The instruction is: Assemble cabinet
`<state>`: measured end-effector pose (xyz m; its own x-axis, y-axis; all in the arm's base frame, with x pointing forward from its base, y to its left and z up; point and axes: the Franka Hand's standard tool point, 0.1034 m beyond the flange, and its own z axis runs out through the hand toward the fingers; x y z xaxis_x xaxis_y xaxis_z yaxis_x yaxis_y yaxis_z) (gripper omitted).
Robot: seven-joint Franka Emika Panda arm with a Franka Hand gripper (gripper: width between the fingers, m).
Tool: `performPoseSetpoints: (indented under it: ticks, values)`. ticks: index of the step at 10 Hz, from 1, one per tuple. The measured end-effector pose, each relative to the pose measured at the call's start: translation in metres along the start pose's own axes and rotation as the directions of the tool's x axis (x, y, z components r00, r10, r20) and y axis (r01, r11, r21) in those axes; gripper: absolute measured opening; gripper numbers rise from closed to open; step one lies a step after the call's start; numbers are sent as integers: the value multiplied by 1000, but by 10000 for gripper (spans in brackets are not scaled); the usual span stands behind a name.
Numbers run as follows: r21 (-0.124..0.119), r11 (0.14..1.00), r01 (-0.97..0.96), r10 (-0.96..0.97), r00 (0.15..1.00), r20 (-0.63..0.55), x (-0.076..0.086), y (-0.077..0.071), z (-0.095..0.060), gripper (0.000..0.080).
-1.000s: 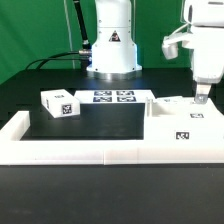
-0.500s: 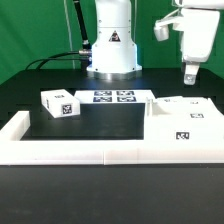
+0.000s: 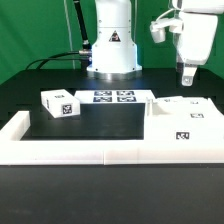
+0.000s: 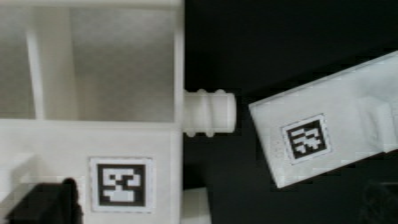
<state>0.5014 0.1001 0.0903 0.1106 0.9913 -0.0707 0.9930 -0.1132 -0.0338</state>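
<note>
The large white cabinet body [image 3: 181,126] stands at the exterior view's right, against the border rail, with a marker on its front. A small white block [image 3: 58,103] with markers lies at the left. My gripper [image 3: 187,75] hangs in the air above the cabinet body's back, open and empty. In the wrist view the cabinet body [image 4: 89,90] shows a marker and a ribbed white peg [image 4: 210,108] on its side. A tilted white panel [image 4: 306,137] with a marker lies beside it. One dark finger [image 4: 45,205] shows at the edge of that view.
The marker board [image 3: 113,97] lies flat in front of the robot base [image 3: 111,45]. The long low white border rail [image 3: 60,150] runs along the front and up the left side. The table top is black.
My gripper has risen from just above the cabinet body's top and shifted a little toward the exterior view's left. The parts have not moved.
</note>
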Motion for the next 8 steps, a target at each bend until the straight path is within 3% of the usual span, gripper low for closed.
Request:
performPoseSetpoints:
  ticks: [1,2,5,8]
  values:
    - [-44,998,48,-49,998,-25,3,1,0,797]
    - [-85,993,80,-84,995,-51,8,-9,5,797]
    - [-69,986,152,-155,987,-43,14,-37,16,797]
    - [-57,983,177,-178,984,-26,16,-42,18,797]
